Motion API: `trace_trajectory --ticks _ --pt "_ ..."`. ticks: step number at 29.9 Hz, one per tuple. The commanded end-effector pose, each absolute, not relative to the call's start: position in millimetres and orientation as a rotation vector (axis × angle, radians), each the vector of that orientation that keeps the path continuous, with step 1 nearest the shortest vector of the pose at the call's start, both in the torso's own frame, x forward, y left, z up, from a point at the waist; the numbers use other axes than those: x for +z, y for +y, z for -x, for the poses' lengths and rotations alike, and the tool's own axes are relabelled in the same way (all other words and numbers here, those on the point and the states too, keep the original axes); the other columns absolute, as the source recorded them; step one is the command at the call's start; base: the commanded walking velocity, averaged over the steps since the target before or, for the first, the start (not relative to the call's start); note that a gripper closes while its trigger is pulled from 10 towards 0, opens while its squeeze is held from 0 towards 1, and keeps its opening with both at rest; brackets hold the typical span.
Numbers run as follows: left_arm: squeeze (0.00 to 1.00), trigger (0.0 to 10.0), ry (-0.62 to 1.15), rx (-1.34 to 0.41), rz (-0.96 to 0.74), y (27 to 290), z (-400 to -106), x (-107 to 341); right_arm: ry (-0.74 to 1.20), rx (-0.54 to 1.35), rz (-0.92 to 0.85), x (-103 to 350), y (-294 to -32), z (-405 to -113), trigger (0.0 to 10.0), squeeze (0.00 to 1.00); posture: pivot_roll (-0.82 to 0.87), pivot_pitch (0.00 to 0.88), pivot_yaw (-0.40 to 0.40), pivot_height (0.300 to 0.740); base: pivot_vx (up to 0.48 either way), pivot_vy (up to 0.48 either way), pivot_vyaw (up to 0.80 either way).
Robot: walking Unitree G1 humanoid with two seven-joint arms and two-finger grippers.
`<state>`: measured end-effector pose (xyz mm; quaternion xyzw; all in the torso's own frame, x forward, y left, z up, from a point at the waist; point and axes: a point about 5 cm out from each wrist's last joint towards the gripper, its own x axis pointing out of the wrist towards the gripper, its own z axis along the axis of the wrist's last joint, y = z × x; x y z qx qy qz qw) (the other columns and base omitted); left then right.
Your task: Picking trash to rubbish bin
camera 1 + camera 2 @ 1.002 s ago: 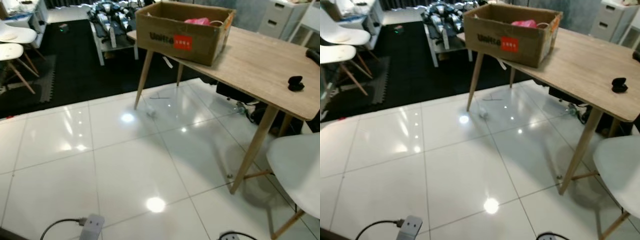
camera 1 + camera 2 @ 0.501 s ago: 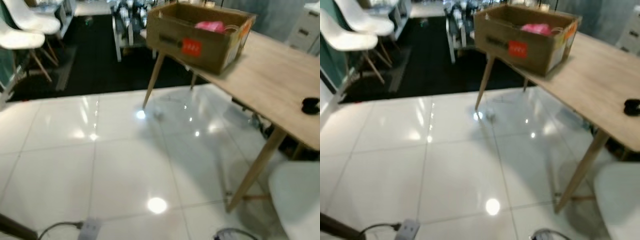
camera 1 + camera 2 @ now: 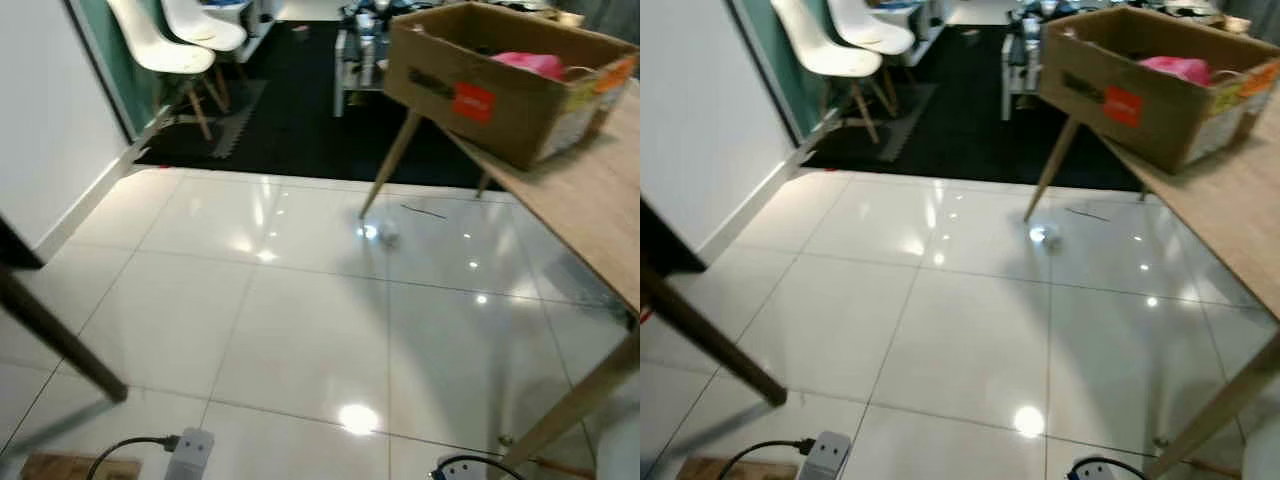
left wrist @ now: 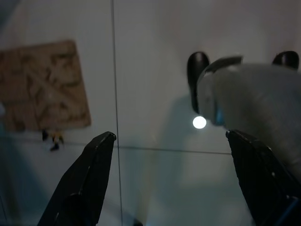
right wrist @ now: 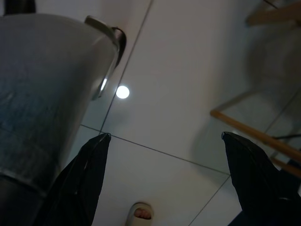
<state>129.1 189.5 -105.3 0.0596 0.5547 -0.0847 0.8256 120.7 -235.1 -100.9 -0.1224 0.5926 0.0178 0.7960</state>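
A: Currently, item one: left claw [image 4: 164, 174] and right claw [image 5: 164, 174], both hanging over the tiled floor [image 3: 300, 330], fingers spread wide, nothing held.

B: Step in hand?

A: Search and approach, by the look of it. Item two: a small pale crumpled scrap [image 3: 389, 234], likely the trash, lying on the floor just beside the desk leg [image 3: 388, 166]. The robot would need to walk up, bend and close a claw on it.

B: Surroundings?

A: Glossy white tiles; cardboard box [image 3: 500, 80] on the wooden desk [image 3: 590, 200]; farther off, black matting [image 3: 300, 110] and white chairs [image 3: 175, 45]. No bin identified.
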Motion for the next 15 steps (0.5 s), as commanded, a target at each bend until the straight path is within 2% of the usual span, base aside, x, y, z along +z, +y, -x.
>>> trace_trajectory --ticks 1,15 --pt "0.0 10.0 1.238 -0.19 -0.112 186.2 -113.8 -110.5 1.295 0.053 0.261 -102.9 -232.6 -115.9 10.0 0.0 0.02 0.074 0.027 0.74 0.0 0.0 0.78" --pt "0.0 10.0 1.247 -0.192 -0.11 181.5 -108.3 -112.6 1.296 0.073 0.283 -101.9 -234.0 -118.1 10.0 0.0 0.02 0.077 0.028 0.74 0.0 0.0 0.78"
